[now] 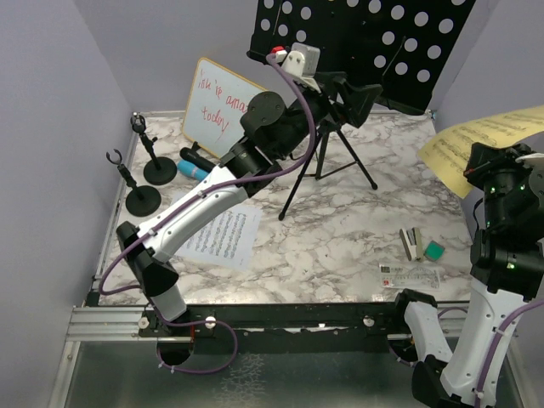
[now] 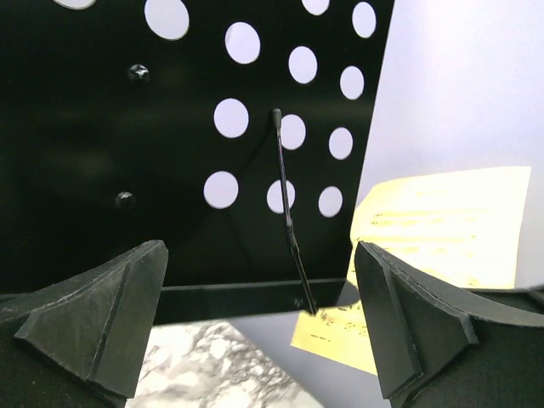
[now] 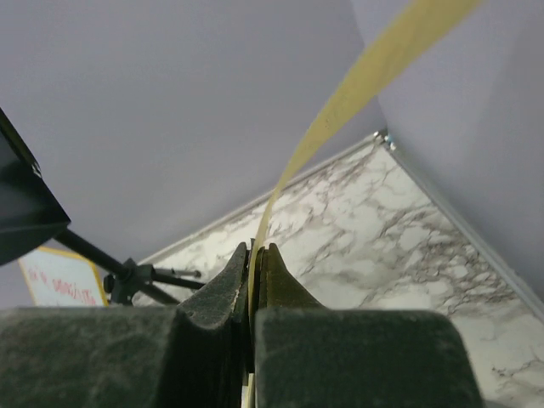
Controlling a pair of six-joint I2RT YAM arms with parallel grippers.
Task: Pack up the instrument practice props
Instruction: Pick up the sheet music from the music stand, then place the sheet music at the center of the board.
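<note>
The tall black perforated music desk (image 1: 357, 42) stands on its tripod at the back. My left gripper (image 1: 361, 98) is open just in front of the desk's lower lip, holding nothing. In the left wrist view the gripper (image 2: 259, 323) frames the desk (image 2: 127, 127) and its ledge. My right gripper (image 1: 486, 160) is raised at the right and shut on the yellow sheet music (image 1: 489, 136). The yellow sheet (image 3: 365, 76) runs edge-on between the pressed jaws of the right gripper (image 3: 255, 255). White sheet music (image 1: 223, 236) lies on the table. Two mic holders (image 1: 159, 170) (image 1: 142, 200) and the microphones (image 1: 195, 163) sit at the left.
A wood-framed whiteboard (image 1: 223, 106) with red writing leans at the back left. A small stapler (image 1: 412, 244), a green pad (image 1: 434, 250) and a clear ruler (image 1: 410, 275) lie front right. Grey walls close in the marble table (image 1: 340, 229) on three sides.
</note>
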